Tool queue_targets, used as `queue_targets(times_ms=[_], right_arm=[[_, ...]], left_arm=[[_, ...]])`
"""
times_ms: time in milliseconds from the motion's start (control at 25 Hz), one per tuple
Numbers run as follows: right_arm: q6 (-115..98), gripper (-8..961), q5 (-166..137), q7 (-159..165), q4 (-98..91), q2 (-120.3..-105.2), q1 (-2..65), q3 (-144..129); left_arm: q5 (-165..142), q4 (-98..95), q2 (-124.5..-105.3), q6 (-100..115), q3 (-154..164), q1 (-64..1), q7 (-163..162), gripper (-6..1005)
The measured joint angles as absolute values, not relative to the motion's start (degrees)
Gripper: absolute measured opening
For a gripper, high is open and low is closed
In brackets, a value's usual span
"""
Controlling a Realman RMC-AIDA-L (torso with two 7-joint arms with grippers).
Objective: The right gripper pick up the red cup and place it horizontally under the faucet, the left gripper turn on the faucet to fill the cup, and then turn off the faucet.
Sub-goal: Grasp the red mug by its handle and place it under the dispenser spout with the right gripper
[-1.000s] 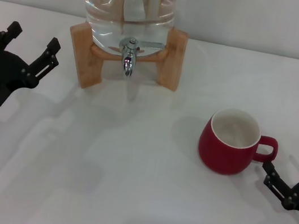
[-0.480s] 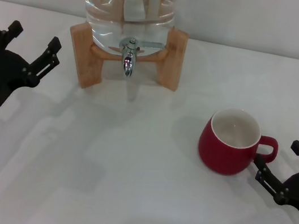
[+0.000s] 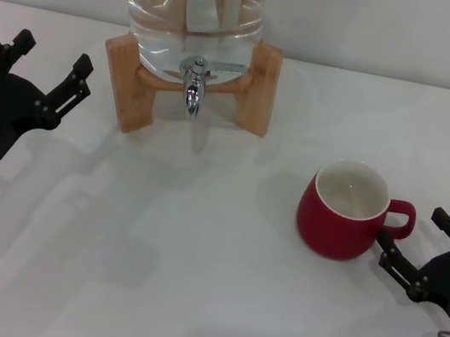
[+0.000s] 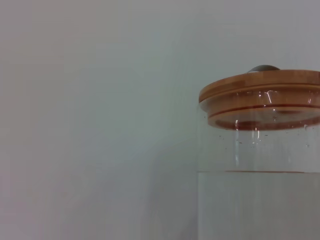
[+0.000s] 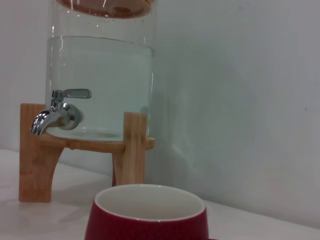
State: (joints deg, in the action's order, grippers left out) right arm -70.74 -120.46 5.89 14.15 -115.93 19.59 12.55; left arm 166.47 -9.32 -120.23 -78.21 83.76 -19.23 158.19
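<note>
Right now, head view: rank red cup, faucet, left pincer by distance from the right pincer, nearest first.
1. red cup: right beside the right pincer, whose fingers flank its handle.
2. faucet: at the back, on the jug in its wooden stand.
3. left pincer: far across the table, on the robot's left.

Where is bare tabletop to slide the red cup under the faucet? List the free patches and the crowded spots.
Free: the table between faucet and red cup, and the front centre. Crowded: by the wooden stand, beside the open left gripper, and where the open right gripper flanks the cup's handle.
</note>
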Motion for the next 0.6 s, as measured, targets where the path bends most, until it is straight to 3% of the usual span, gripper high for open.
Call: queue_targets(times_ms=[600], right_arm=[[-70.5, 854, -119.9, 6.1, 13.5, -115.75, 20.1, 12.7]], left_arm=[[166.5, -9.3, -120.23, -78.2, 83.8, -19.3, 158.2, 892]])
